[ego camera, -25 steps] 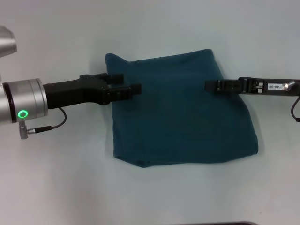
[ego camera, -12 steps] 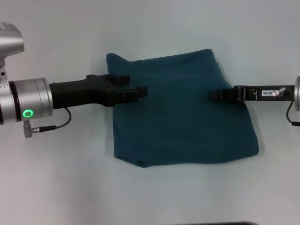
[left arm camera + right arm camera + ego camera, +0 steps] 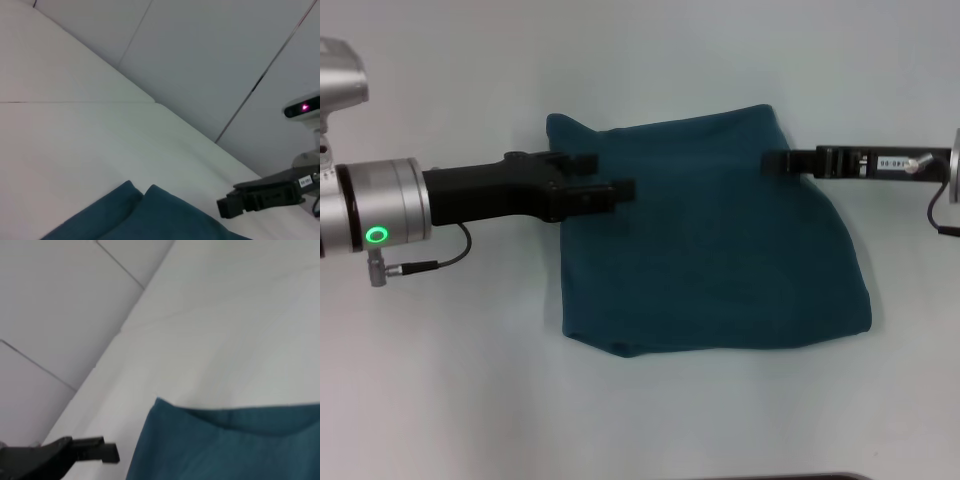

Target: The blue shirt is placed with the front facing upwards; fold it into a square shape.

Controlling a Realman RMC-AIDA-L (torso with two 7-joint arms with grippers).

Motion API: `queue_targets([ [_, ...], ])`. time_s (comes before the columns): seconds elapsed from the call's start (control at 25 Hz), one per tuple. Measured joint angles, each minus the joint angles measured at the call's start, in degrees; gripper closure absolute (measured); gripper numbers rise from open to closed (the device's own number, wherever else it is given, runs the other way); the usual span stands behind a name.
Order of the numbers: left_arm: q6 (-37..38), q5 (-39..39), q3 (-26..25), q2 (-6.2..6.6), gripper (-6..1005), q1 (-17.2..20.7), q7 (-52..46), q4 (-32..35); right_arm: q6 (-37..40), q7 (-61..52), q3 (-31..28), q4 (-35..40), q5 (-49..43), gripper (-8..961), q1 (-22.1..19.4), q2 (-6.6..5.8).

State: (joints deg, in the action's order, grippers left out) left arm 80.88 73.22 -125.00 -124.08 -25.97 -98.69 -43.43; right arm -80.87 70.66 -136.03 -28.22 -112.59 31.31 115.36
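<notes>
The blue shirt [image 3: 710, 250] lies on the white table as a rough square of dark teal cloth, with no letters or collar showing. My left gripper [image 3: 603, 174] reaches in from the left and sits open over the shirt's left edge, near the far left corner, with cloth visible between its fingers. From the right, my right gripper [image 3: 773, 160] extends over the shirt's right edge near the far right corner. The left wrist view shows the shirt's far corners [image 3: 150, 215] and the right gripper [image 3: 235, 205]. In the right wrist view are the shirt [image 3: 225, 450] and the left gripper [image 3: 102, 451].
The white table [image 3: 440, 380] surrounds the shirt on all sides. A pale panelled wall [image 3: 210, 60] rises behind the table's far edge. A dark strip [image 3: 790, 476] shows at the near edge of the table.
My right gripper has shifted toward the far side of the shirt. The left gripper has slid slightly right over the shirt's edge. The shirt has not moved.
</notes>
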Motion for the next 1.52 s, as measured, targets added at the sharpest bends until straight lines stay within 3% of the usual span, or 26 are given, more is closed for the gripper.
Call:
queue_targets([
  [0.4,-0.3,0.0,0.3,-0.01,190,-0.4,0.0,0.5,8.9,-0.4,3.4,0.9,-3.6,922,3.3,1.34],
  [0.8,-0.6,-0.3,0.3,-0.06,190,-0.4,0.3,0.6,15.0,0.2,6.8,1.8,-4.2,923,3.7,2.33],
  [1.2,5.1,-0.1,0.5,-0.03,189,0.0,0.8,0.2,6.1,4.3,6.0,-1.7,1.2,922,3.0,2.25],
  [1.52,-1.7,-0.4,2.4,-0.22,189,-3.6,5.4,11.1,4.4,4.3,5.8,-3.1,2.9,923,2.8,1.89],
])
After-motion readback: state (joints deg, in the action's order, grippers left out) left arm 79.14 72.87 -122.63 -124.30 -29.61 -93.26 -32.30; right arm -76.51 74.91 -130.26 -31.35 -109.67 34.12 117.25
